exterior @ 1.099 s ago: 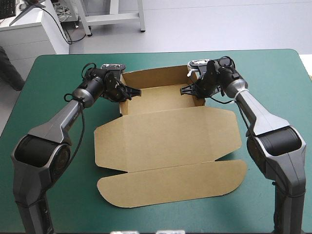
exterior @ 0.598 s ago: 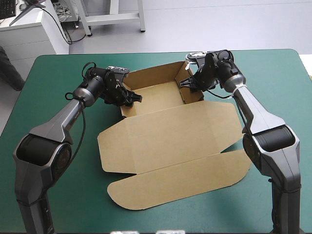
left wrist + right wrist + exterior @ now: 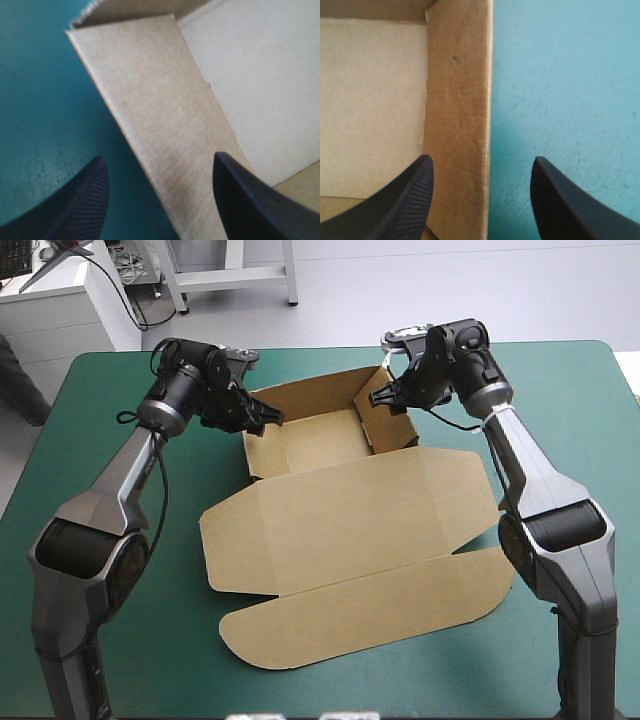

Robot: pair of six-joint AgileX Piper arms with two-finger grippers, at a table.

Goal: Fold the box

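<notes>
each gripper above a side wall of the box [image 3: 320, 440]
box lies toward the table's [image 3: 560, 400] far edge, lid [image 3: 350, 530] flat nearward; left gripper [image 3: 273, 418] hovers above the left wall [image 3: 150, 125], right gripper [image 3: 378, 398] above the right wall [image 3: 457, 115], fingers apart, clamping nothing.

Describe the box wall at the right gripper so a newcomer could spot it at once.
On the teal-green table, the brown box has its lid flat toward the near edge and a tray at the far end. The right side wall is the tray's short raised wall below the fingers of the open right gripper; the back wall beside it is longer.
</notes>
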